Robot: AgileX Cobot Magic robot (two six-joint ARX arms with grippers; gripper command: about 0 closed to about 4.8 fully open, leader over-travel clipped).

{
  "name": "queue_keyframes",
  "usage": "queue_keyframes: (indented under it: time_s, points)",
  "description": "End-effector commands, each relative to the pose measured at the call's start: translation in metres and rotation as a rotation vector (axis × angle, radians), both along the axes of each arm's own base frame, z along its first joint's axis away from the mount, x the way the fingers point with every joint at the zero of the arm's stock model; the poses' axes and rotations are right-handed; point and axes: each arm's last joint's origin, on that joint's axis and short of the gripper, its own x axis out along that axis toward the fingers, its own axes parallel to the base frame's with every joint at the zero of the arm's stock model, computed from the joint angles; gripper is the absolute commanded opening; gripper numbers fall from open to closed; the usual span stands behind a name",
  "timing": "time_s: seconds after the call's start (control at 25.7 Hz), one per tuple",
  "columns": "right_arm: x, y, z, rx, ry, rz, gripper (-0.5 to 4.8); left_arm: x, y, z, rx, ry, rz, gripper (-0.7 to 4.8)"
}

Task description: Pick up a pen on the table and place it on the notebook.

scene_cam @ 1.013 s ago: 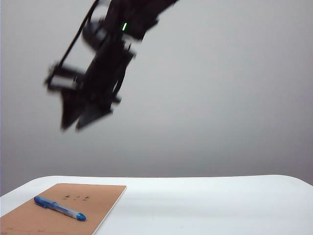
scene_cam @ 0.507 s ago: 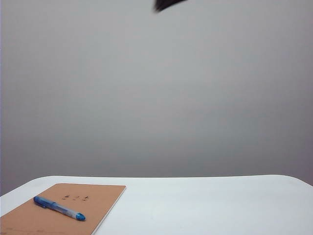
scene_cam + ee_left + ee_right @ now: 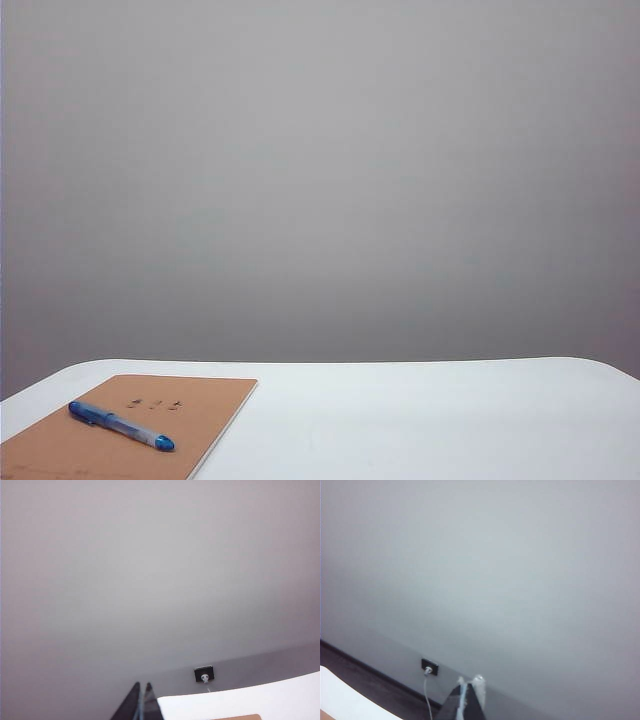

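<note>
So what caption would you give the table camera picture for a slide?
Blue pen lying diagonally on the tan notebook at the white table's left corner; no robot hand in view.

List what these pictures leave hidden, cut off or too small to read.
- Notebook: near corner cut by the exterior view's bottom edge; its printed characters are too small to read.
- Pen: lies on the cover, any lettering too small.
- Left gripper and right gripper: absent from the exterior view; only shut fingertips show, the rest cut by each wrist view's edge.
- Table: front cut off.
</note>
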Motion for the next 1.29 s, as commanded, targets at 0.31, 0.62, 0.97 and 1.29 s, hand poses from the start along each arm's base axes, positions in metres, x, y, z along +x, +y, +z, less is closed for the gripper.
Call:
queue_keyframes:
  time_s: [0.31,0.62,0.97,1.29]
  points:
    - [-0.119,-0.052,-0.112,0.168,-0.203,-0.092,-0.05,0.023,-0.013,-0.056,-0.044,0.023,0.001,-0.06]
    - [-0.180,-0.077,-0.202,0.202,-0.284,-0.183,-0.05,0.030,-0.015,-0.102,-0.136,0.072,-0.104,-0.06]
    - [-0.201,-0.084,-0.238,0.237,-0.305,-0.190,-0.05,0.039,0.008,-0.138,-0.242,0.042,-0.138,-0.06]
    - [-0.183,-0.077,-0.267,0.293,-0.264,-0.161,-0.05,0.031,0.018,-0.153,-0.250,-0.064,-0.099,-0.06]
